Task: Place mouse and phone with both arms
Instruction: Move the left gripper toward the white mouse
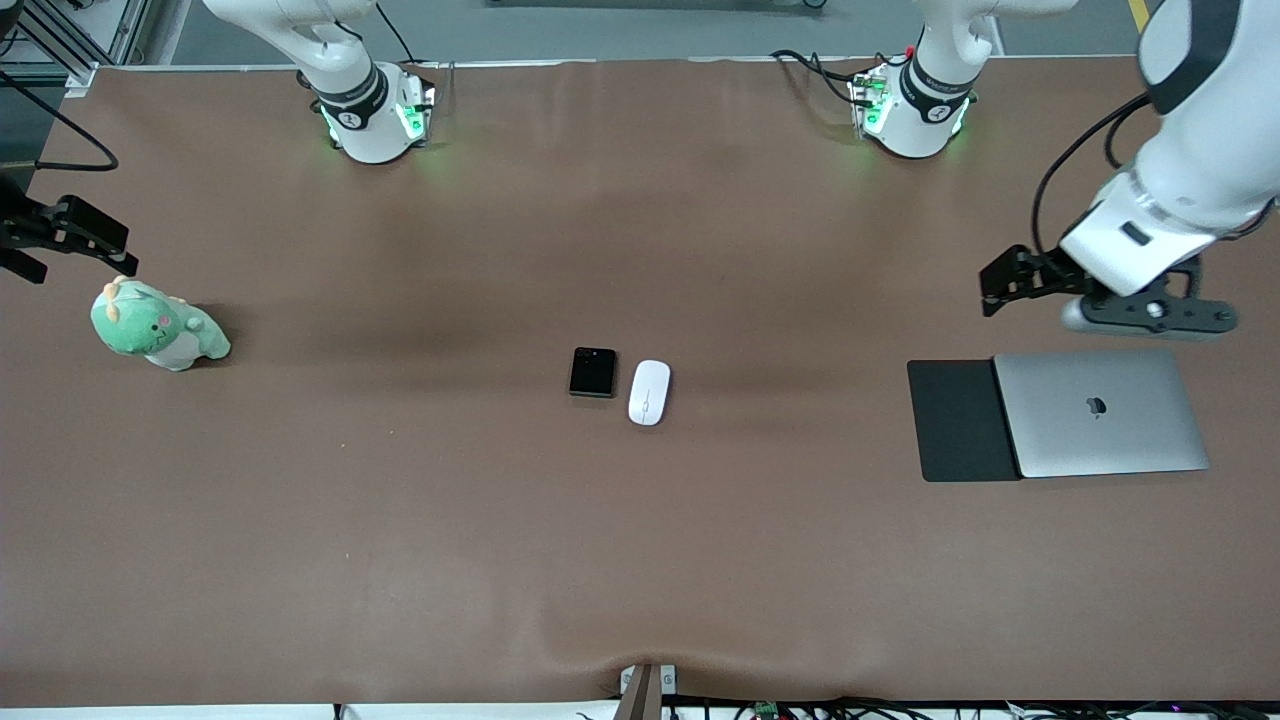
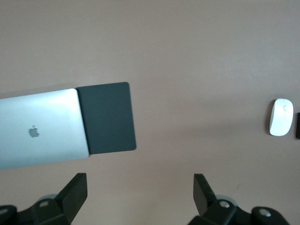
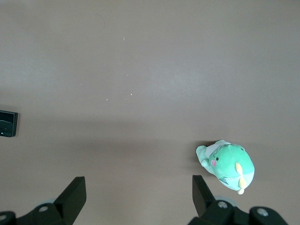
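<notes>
Right gripper [image 1: 95,250]: I see it hanging over the table [image 1: 400,520] at the right arm's end, above the plush; fingers [image 3: 75,194] spread wide, nothing held.
Plush [image 1: 158,326]: green toy, well apart from the phone.
Phone [image 1: 593,372]: flat at mid-table, just beside the mouse, toward the right arm's end.
Mouse [image 1: 649,392]: flat, nothing around it that I can see blocking a reach.
Pad [image 1: 955,420]: black, partly under the laptop.
Laptop [image 1: 1100,412]: closed, silver.
Left gripper [image 1: 1010,285]: over the table beside the laptop; fingers [image 2: 75,190] wide, empty.
</notes>
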Motion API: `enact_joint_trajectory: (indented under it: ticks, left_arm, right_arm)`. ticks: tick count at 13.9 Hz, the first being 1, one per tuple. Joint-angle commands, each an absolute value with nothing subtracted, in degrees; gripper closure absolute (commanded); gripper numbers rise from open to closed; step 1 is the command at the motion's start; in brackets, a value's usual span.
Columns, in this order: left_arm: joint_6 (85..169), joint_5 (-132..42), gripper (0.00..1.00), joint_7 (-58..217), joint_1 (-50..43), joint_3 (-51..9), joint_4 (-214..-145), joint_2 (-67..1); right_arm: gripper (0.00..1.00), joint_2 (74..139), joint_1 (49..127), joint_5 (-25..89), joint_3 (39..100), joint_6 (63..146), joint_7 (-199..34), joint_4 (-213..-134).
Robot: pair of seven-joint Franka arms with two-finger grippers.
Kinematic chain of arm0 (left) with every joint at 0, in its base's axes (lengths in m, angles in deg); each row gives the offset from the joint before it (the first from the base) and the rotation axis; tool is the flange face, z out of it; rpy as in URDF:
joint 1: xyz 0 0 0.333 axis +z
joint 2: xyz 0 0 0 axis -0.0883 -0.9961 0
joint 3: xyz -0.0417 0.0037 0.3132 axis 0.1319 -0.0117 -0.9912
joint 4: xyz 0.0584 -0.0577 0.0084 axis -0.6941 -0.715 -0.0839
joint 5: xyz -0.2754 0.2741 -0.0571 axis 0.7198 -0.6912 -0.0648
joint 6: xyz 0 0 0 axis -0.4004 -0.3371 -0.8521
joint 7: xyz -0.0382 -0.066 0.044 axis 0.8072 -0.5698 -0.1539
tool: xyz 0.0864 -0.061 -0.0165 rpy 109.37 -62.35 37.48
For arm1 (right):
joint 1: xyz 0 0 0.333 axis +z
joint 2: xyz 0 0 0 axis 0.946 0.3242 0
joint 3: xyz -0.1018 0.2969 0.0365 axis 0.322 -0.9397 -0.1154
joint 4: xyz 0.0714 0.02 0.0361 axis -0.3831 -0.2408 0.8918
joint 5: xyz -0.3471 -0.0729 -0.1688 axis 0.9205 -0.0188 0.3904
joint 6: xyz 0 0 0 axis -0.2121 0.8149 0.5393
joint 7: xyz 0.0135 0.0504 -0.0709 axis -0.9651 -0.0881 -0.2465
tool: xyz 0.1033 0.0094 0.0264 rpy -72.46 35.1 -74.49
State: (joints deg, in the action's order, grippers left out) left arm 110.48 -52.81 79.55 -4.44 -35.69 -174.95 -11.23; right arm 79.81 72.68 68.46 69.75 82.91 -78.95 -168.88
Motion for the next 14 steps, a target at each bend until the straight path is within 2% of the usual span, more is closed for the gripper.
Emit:
enact_joint_trajectory:
  ticks: [1, 5, 10, 14]
  left_arm:
    - [112.5, -53.3, 0.00, 76.0, -7.7, -35.3, -173.7, -14.5]
    - [117.4, -53.1, 0.00, 71.6, -13.3, -35.2, -173.6, -19.3]
    - [123.3, -50.0, 0.00, 71.2, -15.6, -33.4, -173.5, -25.3]
    - [124.9, -51.2, 0.00, 63.3, -21.5, -33.4, -166.9, -34.0]
  right_arm:
    - [0.00, 79.7, 71.7, 68.1, 69.0, 82.3, -79.5, -168.8]
    - [0.00, 79.8, 71.5, 68.1, 69.0, 82.2, -79.5, -168.8]
    - [0.00, 79.8, 71.5, 68.1, 69.0, 82.2, -79.4, -169.0]
    - [0.00, 79.9, 71.6, 68.1, 69.0, 82.2, -79.4, -169.1]
